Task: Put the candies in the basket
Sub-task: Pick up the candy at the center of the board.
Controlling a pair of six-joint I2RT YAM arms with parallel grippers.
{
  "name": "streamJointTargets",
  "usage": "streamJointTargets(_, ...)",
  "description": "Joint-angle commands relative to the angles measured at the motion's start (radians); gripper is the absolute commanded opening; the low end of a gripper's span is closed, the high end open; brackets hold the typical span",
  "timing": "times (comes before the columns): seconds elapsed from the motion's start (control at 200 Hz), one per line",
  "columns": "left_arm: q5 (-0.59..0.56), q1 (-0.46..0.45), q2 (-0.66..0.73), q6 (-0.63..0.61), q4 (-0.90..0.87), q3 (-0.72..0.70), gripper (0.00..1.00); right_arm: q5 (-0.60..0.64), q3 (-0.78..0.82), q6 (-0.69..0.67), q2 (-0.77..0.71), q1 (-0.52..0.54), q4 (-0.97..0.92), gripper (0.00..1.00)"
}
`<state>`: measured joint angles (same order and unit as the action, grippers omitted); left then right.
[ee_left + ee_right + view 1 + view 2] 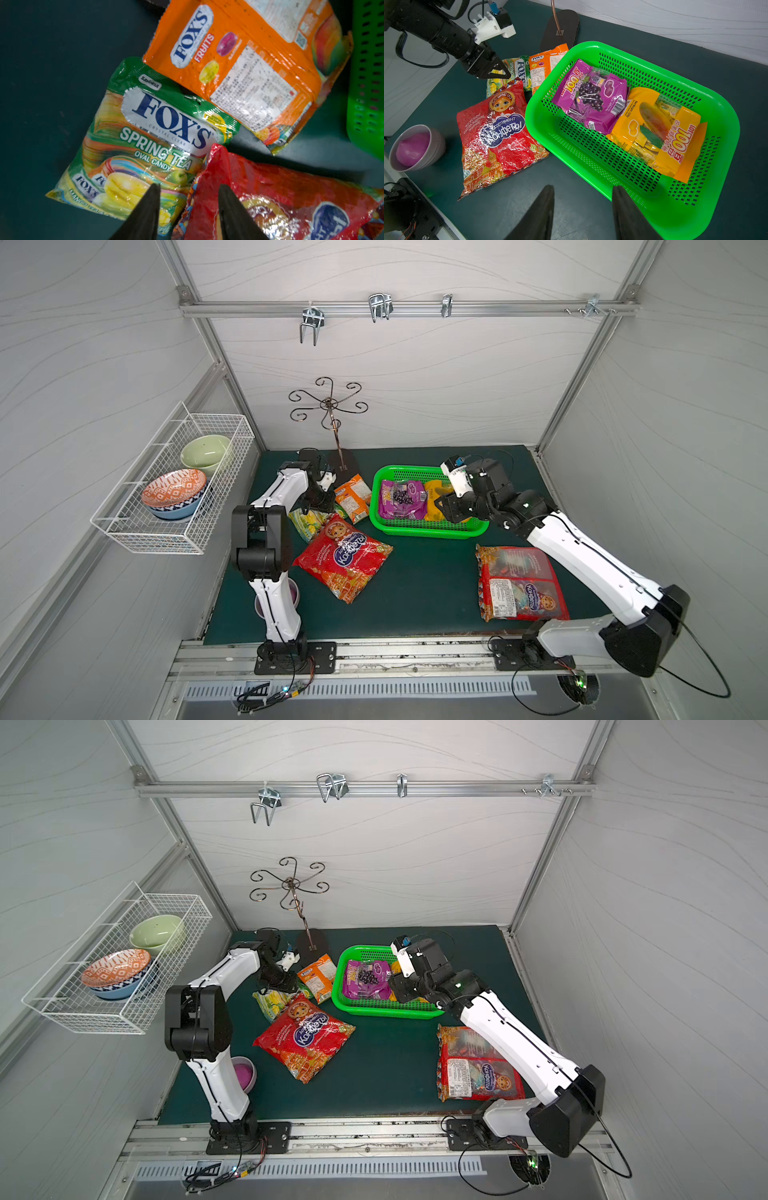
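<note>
The green basket holds a purple grape bag and a yellow mango bag. My right gripper hangs open and empty over the basket's near rim. Left of the basket, an orange bag, a green-yellow bag and a large red bag overlap. My left gripper is low over the spot where the green-yellow and red bags meet, jaws apart. A second red bag lies at the front right.
A grey cup with a purple ball stands front left, beside the left arm. The hook stand's dark base sits right behind the orange bag. A white wire basket with bowls hangs on the left wall.
</note>
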<state>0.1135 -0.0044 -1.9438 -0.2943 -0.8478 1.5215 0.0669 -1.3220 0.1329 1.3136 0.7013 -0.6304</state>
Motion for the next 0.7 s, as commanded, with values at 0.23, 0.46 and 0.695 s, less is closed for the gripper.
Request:
streamJointTargets(0.23,-0.08,0.015,-0.08,0.016,0.081,0.098,0.66,0.05,-0.004,-0.012,-0.014,0.022,0.0,0.49)
streamJointTargets(0.46,0.05,0.033,-0.182,0.006,-0.031,0.256,0.83,0.065,0.011,-0.014,0.011,0.053,0.014,0.49)
streamJointTargets(0.695,0.19,0.033,-0.267,0.062,-0.055,0.364,0.74,0.091,0.005,-0.007,0.025,0.095,0.019,0.49)
